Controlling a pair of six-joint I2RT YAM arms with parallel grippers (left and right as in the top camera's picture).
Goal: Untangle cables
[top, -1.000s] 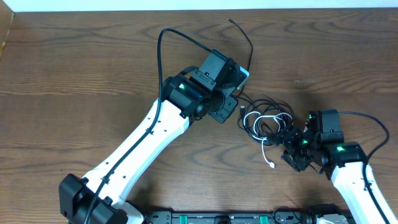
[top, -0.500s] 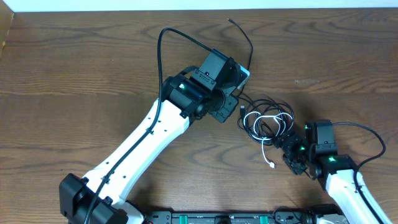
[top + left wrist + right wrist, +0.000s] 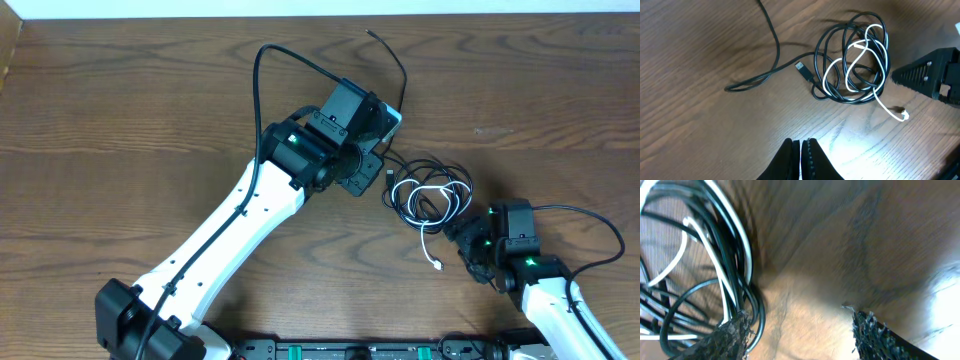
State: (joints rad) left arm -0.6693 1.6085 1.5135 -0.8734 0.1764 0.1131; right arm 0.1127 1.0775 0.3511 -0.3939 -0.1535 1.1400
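The cables [image 3: 430, 195] lie in a tangled coil right of centre: several black loops with a shorter white one wound through. In the left wrist view the coil [image 3: 855, 65] shows a black plug [image 3: 802, 70] at its left and the white plug [image 3: 903, 116] trailing out. One black cord runs up to the far edge [image 3: 385, 45]. My left gripper [image 3: 365, 178] hovers just left of the coil, its jaws [image 3: 801, 146] shut and empty. My right gripper [image 3: 462, 235] is open at the coil's lower right; in its wrist view the jaws [image 3: 800, 322] stand wide, the left finger touching the outer black loops [image 3: 715, 265].
The wooden table [image 3: 120, 120] stretches left and behind the arms. The left arm's own thick black wire [image 3: 262, 70] arcs over its wrist. The right gripper also shows at the right edge of the left wrist view [image 3: 935, 80].
The right arm has come down toward the table and its gripper has swung round to face the coil's lower right. The left arm and the cables have not moved.
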